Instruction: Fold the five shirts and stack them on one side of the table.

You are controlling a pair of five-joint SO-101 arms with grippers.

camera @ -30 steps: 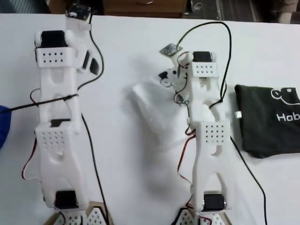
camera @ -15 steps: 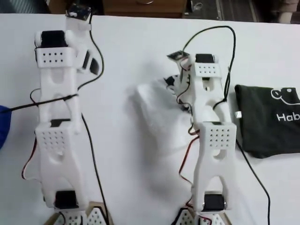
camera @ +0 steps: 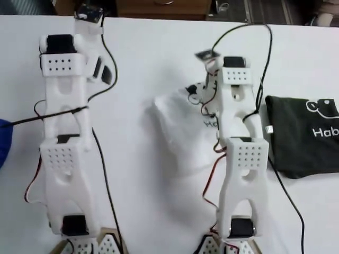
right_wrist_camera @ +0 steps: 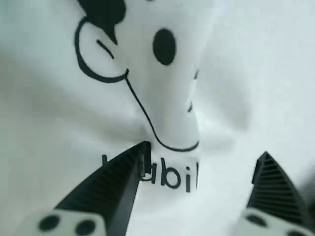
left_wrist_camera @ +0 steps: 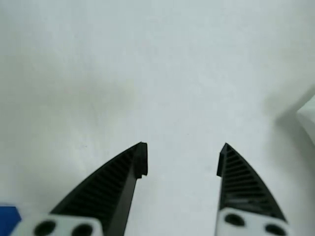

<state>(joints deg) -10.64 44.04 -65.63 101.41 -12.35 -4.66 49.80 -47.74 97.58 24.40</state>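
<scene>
A white shirt (camera: 177,129) with black print lies crumpled in the middle of the table, partly under the right arm (camera: 241,153). In the right wrist view my right gripper (right_wrist_camera: 202,160) hangs open just above the shirt's (right_wrist_camera: 162,59) raised printed fold, with nothing between its fingers. A folded black shirt (camera: 302,135) lies at the right side of the table. My left gripper (left_wrist_camera: 181,160) is open over bare table top, and in the high view the left gripper (camera: 103,70) sits at the far left, well apart from the white shirt.
Something blue (camera: 3,142) shows at the table's left edge, and again as a blue patch (left_wrist_camera: 7,219) in the left wrist view. Black cables (camera: 103,159) run along both arms. Bare table (camera: 143,47) stretches across the far side between the arms.
The right arm's wrist has shifted to the right and slightly farther away, and the white shirt's bunched printed fold has moved right with it. The left arm has not moved.
</scene>
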